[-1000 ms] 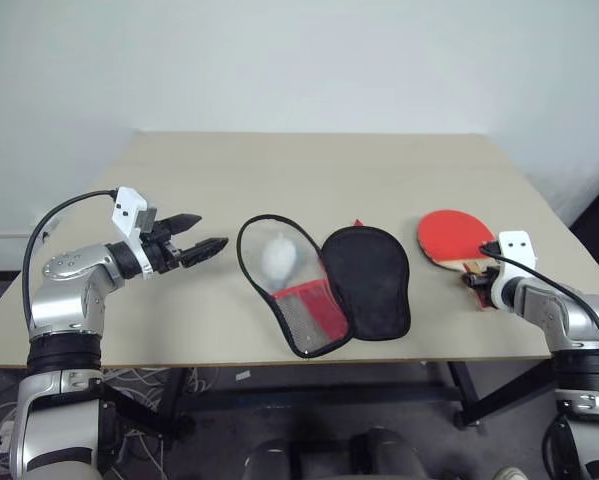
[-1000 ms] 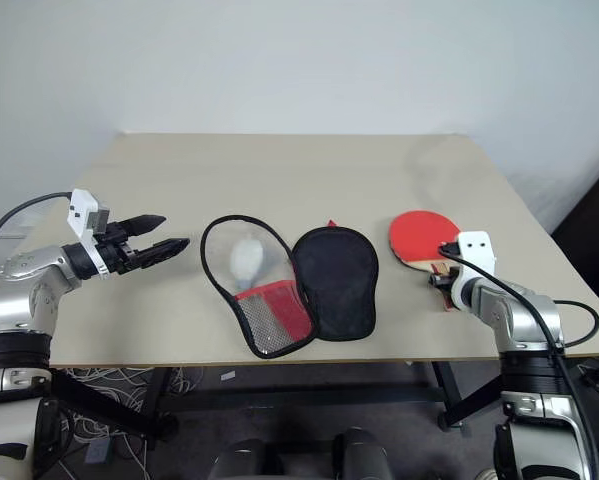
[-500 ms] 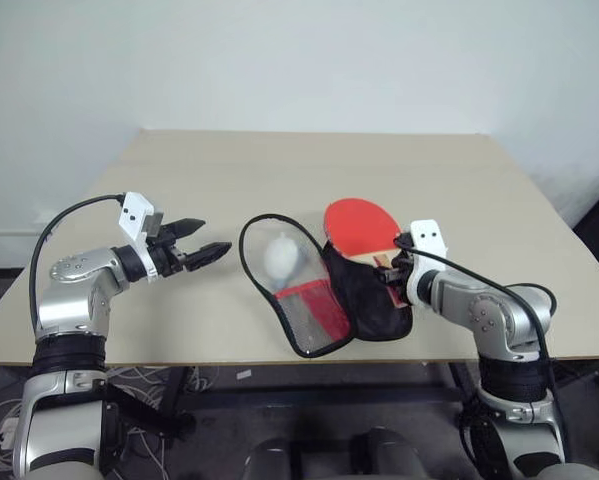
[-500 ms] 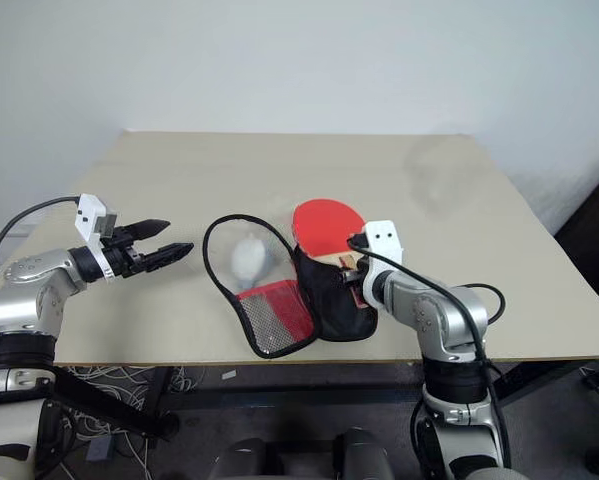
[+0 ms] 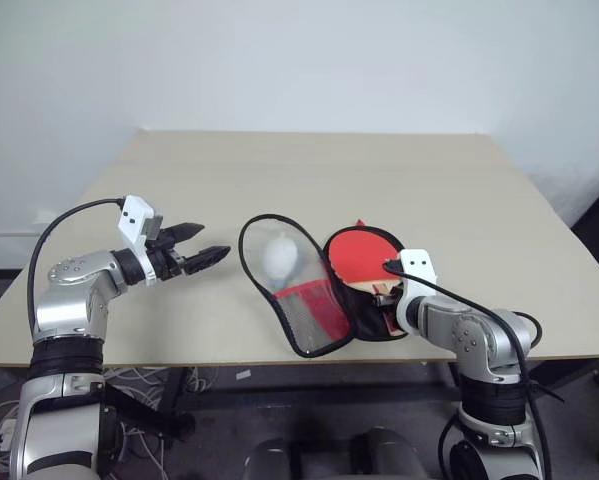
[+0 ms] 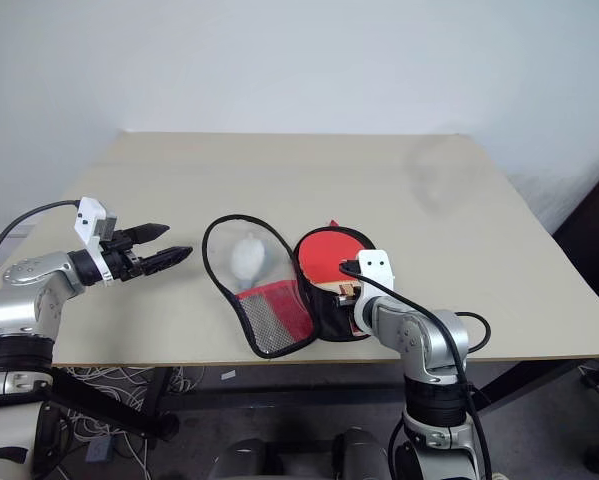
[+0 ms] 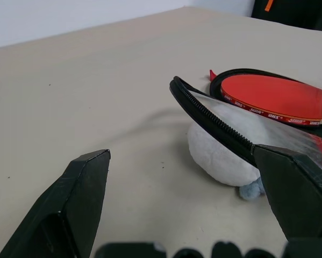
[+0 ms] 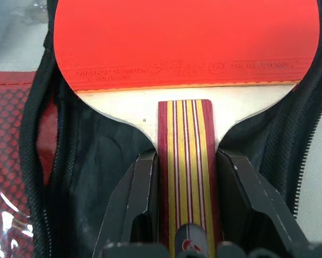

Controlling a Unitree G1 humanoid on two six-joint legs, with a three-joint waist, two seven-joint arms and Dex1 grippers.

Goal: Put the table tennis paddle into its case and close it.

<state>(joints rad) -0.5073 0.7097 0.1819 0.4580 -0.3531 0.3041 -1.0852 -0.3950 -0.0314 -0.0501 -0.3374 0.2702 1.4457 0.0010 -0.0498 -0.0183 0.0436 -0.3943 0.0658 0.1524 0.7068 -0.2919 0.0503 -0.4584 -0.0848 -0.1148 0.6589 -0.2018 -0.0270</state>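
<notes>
Red paddle (image 5: 362, 255) in right tool (image 8: 183, 177) – over open case (image 5: 309, 285).

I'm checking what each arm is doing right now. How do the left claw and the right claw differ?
The left claw is open and holds nothing, while the right claw is shut on the handle of the table tennis paddle. The left claw hovers over bare table beside the case; the right claw is at the open case, with the paddle's red face over the black lining. Both have two black fingers.

"POWER FOR CHAMPION" on paddle rubber (image 8: 182, 37)
</notes>
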